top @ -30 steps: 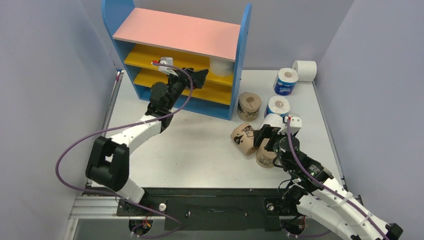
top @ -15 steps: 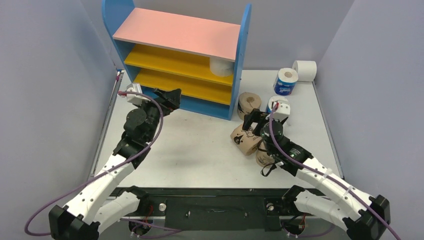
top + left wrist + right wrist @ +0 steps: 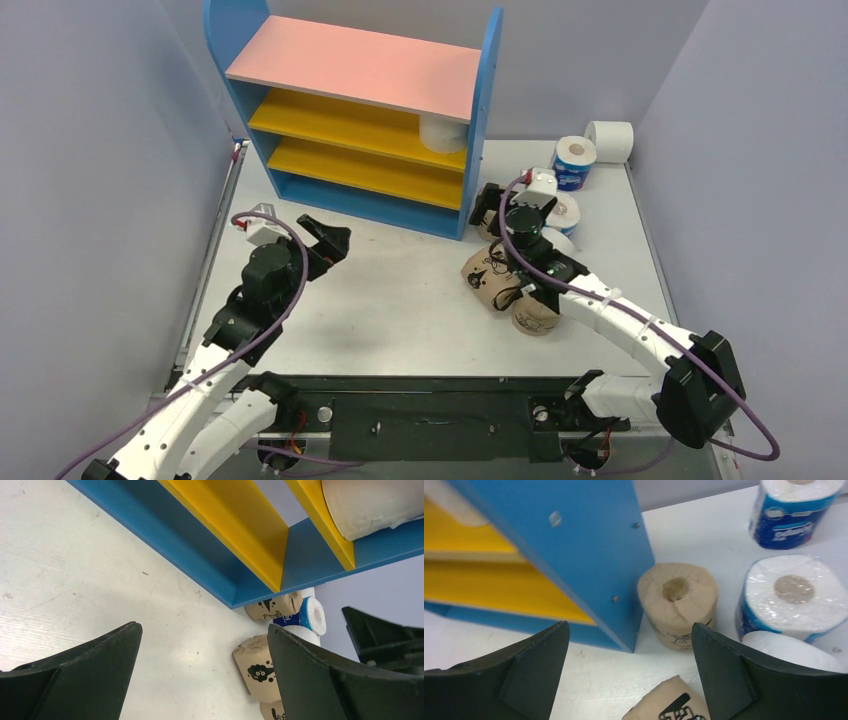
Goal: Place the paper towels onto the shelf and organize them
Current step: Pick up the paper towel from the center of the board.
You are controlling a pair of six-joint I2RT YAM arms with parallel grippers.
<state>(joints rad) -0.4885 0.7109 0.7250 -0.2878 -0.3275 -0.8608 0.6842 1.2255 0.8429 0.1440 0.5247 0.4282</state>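
Note:
The shelf (image 3: 360, 110) stands at the back left, with one white paper towel roll (image 3: 443, 132) on its upper yellow board. My left gripper (image 3: 328, 240) hovers open and empty over the table in front of the shelf. My right gripper (image 3: 488, 212) is open and empty, raised beside the shelf's right blue panel (image 3: 589, 555). An upright tan roll (image 3: 678, 602) stands just beyond its fingertips. A tan printed roll (image 3: 490, 275) lies below that gripper and another (image 3: 535, 315) nearer me. Blue-wrapped rolls (image 3: 793, 595) (image 3: 572, 162) and a white roll (image 3: 610, 140) sit at the right.
Grey walls close in the table on the left, back and right. The rolls crowd the right half between the shelf's side panel and the right wall. The black base rail (image 3: 430, 420) runs along the near edge.
My left arm has drawn back from the shelf toward the near left, its gripper open. My right gripper has moved forward over the tan rolls toward the shelf's right panel.

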